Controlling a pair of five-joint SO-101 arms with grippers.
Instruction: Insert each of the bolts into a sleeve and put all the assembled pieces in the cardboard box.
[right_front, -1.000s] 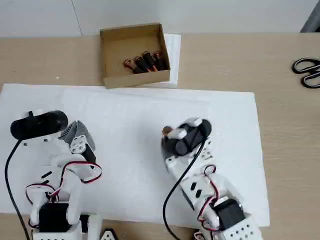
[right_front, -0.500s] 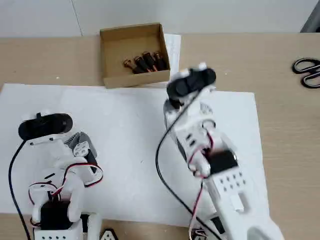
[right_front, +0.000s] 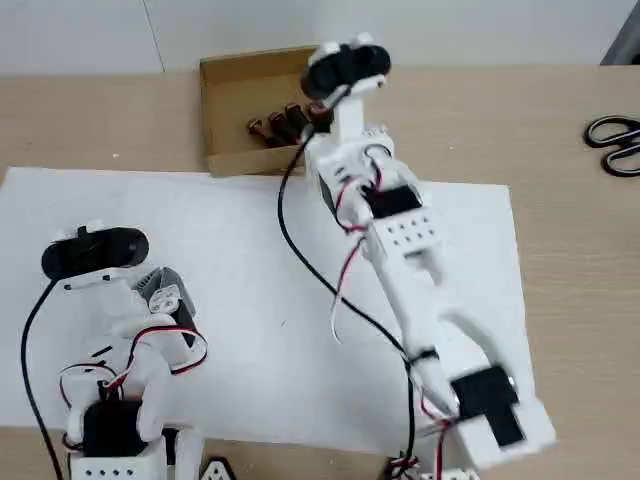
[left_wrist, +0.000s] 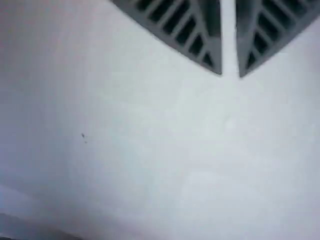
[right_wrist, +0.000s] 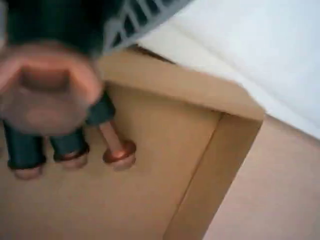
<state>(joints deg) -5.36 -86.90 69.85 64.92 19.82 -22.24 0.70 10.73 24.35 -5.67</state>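
Right gripper (right_wrist: 65, 47) is hanging over the cardboard box (right_front: 215, 110), above the right half of its floor, with its arm spanning the white paper (right_front: 250, 260). Its jaws are clamping one assembled piece (right_wrist: 47, 95). The copper bolt head is facing the wrist camera, big and blurry, and the fingers are mostly hiding the dark sleeve behind it. Cannot tell whether this piece is touching the box floor.

Inside the box, loaded pieces (right_front: 275, 125) are lying side by side in a row on the floor, toward the near wall. Their dark sleeves are showing copper bolt heads at the ends. In the right wrist view three of them are lying just beside the held one. In the high view the arm is covering the right end of the row, so the count is unclear.

The box itself is sitting on the table (right_front: 560, 250) near its far edge, just past the far edge of the paper.

Over the paper's left part the left gripper (left_wrist: 229, 50) is hovering, well apart from the box. Its two grey ribbed fingers (left_wrist: 195, 35) are sitting nearly together with only a thin slit between them, gripping nothing.

At the table's right edge scissors (right_front: 612, 143) are lying, well apart from both arms.
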